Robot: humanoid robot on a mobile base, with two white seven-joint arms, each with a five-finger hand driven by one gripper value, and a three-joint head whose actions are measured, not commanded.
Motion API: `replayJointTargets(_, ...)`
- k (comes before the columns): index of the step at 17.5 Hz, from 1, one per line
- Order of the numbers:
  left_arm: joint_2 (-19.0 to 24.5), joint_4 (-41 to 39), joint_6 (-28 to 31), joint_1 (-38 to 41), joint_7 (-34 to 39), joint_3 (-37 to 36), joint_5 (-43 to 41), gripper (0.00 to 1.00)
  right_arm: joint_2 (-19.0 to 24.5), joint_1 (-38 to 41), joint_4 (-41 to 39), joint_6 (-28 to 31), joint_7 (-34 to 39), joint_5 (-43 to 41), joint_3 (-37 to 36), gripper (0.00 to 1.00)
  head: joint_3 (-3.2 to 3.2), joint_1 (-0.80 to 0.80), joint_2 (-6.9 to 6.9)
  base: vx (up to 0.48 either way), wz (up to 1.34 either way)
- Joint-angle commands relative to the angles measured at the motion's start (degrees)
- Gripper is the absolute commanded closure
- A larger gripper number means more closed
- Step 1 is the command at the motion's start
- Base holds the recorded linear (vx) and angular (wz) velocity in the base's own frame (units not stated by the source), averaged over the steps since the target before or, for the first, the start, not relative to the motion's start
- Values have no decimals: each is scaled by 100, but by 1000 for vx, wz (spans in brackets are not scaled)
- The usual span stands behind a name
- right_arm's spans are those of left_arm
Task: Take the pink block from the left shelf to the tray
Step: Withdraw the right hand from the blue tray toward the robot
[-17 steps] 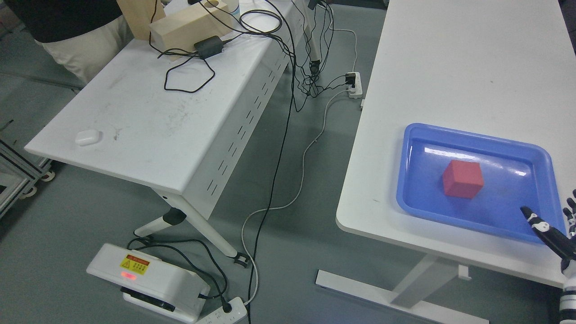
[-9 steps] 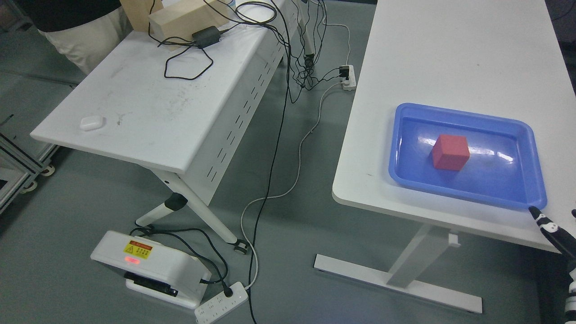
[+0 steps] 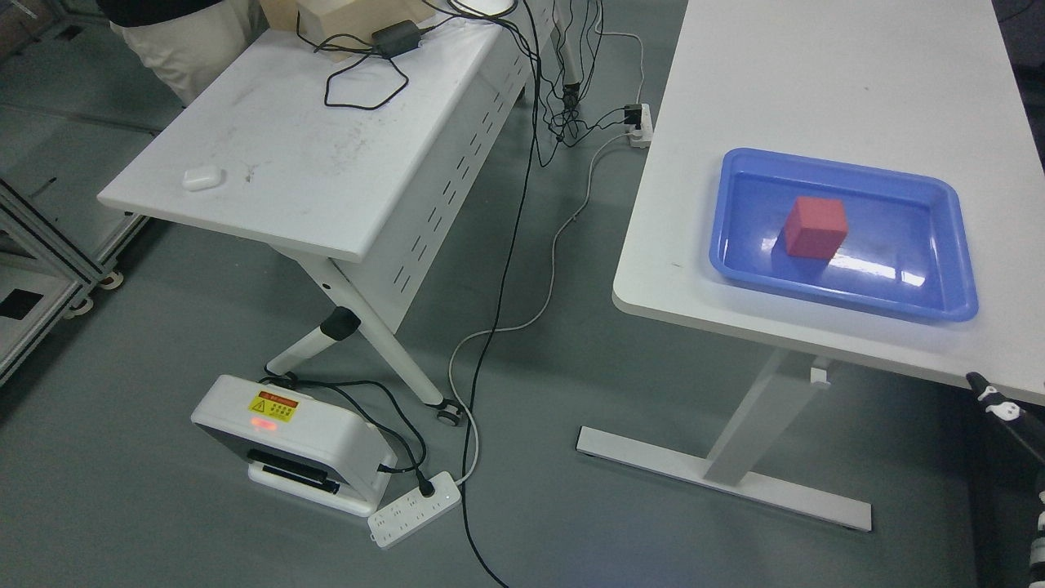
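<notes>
The right hand point(image 3: 1002, 411) is showing only as a dark finger at the lower right edge, below the table point(image 3: 816, 82), gripping nothing; whether it is spread or curled I cannot tell. The block point(image 3: 815, 228), reddish-pink, is sitting in the blue tray point(image 3: 951, 245), apart from the hand. It is looking like a light, stiff, matte cube, probably best pinched across two opposite flat faces, while the tray's plastic is shining glossy and smooth.

Unreadable yellow warning label point(image 3: 273, 404)

Bright, even overhead light; white glare streaks in the blue tray point(image 3: 947, 245); sharp focus.
</notes>
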Motion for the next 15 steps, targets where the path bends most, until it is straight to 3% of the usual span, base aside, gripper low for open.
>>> replayJointTargets(1, 100, 0, -5, 52, -4, 0, -9, 0, -96, -41, 7, 11, 4, 51, -26, 0, 0, 0, 0, -110, 41)
replayJointTargets(15, 100, 0, -5, 52, -4, 0, -9, 0, -96, -84, 33, 47, 4, 51, -17, 0, 0, 0, 0, -17, -29)
